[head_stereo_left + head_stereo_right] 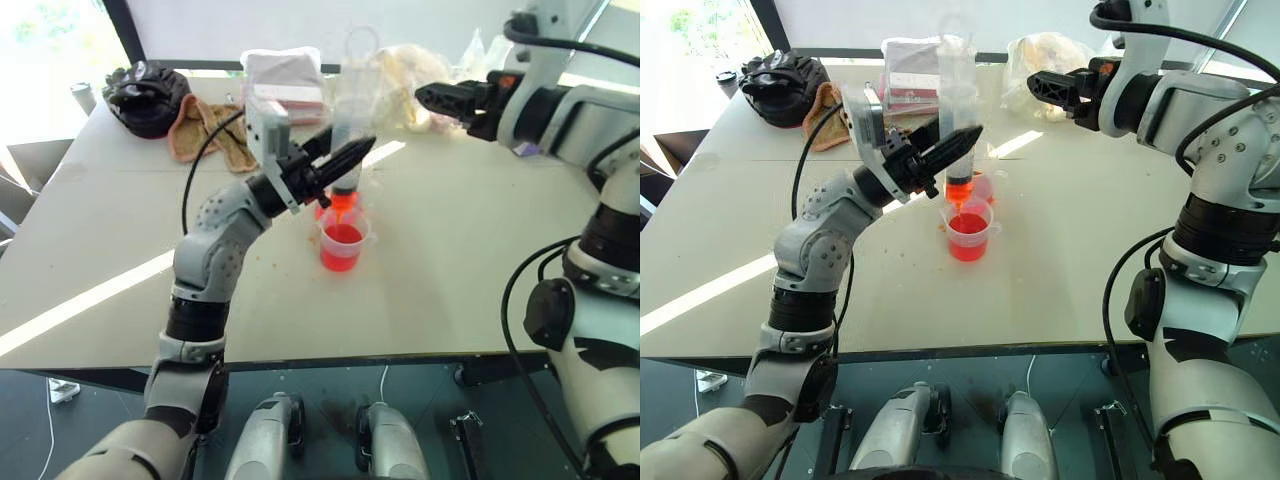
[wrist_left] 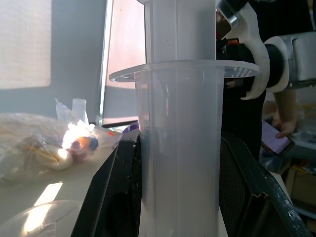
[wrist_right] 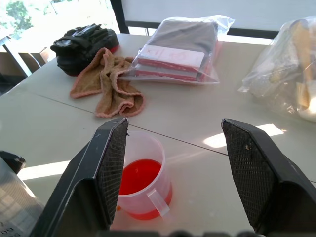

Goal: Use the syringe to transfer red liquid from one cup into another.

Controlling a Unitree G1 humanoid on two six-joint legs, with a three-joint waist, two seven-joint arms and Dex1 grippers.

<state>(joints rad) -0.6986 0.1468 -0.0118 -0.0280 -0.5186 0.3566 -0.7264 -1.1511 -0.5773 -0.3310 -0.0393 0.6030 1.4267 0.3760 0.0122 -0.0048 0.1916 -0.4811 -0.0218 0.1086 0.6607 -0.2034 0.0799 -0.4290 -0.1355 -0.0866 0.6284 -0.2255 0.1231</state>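
Table [image 1: 460, 260] crowded at the back: bags [image 3: 180, 49], towel [image 3: 106, 86], black bundle [image 3: 84, 42]. Left gripper [image 1: 945, 150] clamped on upright syringe [image 1: 958, 110], tip dripping red liquid [image 1: 968, 245] over front cup [image 1: 970, 235], second cup [image 1: 985, 185] behind. Right gripper [image 1: 440, 97] open, empty, up beside syringe.

syringe [image 2: 180, 148] frosted clear plastic, smooth; cups [image 1: 342, 245] glossy see-through plastic; worktop [image 1: 450, 280] matt, smooth; beyond cups, towel [image 3: 109, 84] fuzzy cloth, bags [image 3: 182, 44] crinkly shiny plastic.
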